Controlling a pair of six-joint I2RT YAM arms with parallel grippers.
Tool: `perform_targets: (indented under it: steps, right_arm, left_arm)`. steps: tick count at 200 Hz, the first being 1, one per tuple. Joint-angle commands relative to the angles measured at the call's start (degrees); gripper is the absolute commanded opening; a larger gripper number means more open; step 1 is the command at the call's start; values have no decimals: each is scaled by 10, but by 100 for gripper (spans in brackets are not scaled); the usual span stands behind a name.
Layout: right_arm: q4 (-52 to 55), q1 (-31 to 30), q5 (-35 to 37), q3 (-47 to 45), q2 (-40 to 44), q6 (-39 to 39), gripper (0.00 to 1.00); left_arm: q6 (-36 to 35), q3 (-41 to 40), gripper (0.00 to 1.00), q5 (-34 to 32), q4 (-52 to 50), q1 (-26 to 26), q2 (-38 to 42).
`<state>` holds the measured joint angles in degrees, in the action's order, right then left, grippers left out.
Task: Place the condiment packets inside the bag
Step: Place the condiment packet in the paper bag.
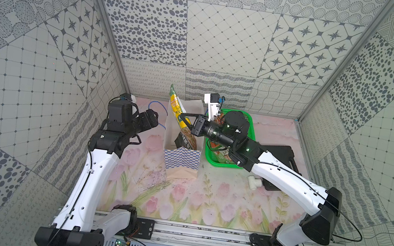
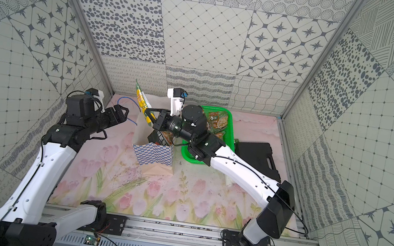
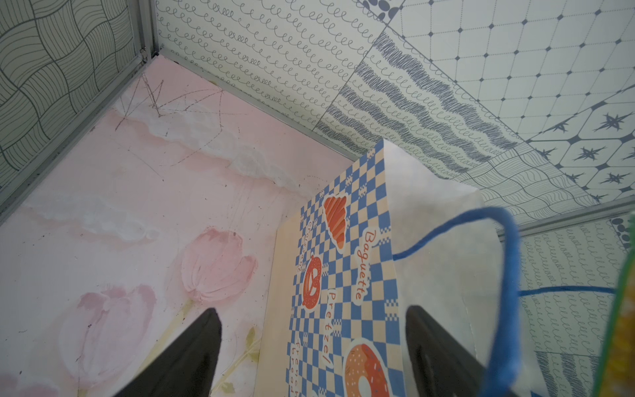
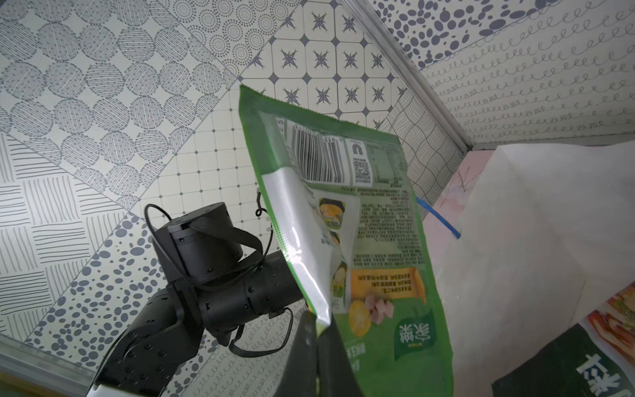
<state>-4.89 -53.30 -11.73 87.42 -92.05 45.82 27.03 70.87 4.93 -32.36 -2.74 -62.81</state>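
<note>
A: In both top views, why does the green packet [image 1: 175, 103] stand so high?
B: The right gripper [image 1: 182, 116] pinches its lower part over the open mouth of the bag [image 1: 180, 158], I think to drop it in.
A: Left wrist view?
B: The left gripper [image 3: 312, 311] is wide open, empty, left of the bag.
A: Right wrist view?
B: The jaws are closed on the packet's edge. A black-band packet [image 4: 584, 361] lies inside the bag.

Floral table [image 1: 180, 199]: bag [image 1: 182, 156], green basket [image 1: 219, 164], black case [image 1: 278, 150].

White arm links [image 1: 99, 167]; black joints [image 1: 320, 220]; thin cables [image 1: 90, 166]
</note>
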Motion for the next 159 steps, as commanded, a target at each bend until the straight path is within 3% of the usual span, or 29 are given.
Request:
perform_targets:
  steps: [1, 12, 37, 70, 119, 159]
  right_arm:
    - [-18, 1, 7, 16, -12, -10, 18]
    - [-8, 1, 6, 20, -13, -18, 37]
    - [12, 1, 20, 18, 6, -45, 57]
    - [51, 11, 10, 15, 37, -91, 69]
    - [128, 59, 3, -20, 112, -171, 96]
    - [135, 128, 25, -110, 202, -185, 97]
  left_arm:
    - [-1, 2, 87, 9, 13, 0, 6]
    - [-2, 2, 87, 9, 13, -1, 7]
    - [-1, 2, 87, 9, 13, 0, 7]
    - [0, 1, 87, 11, 14, 0, 6]
    - [1, 0, 87, 14, 15, 1, 7]
    - [4, -2, 87, 17, 18, 3, 7]
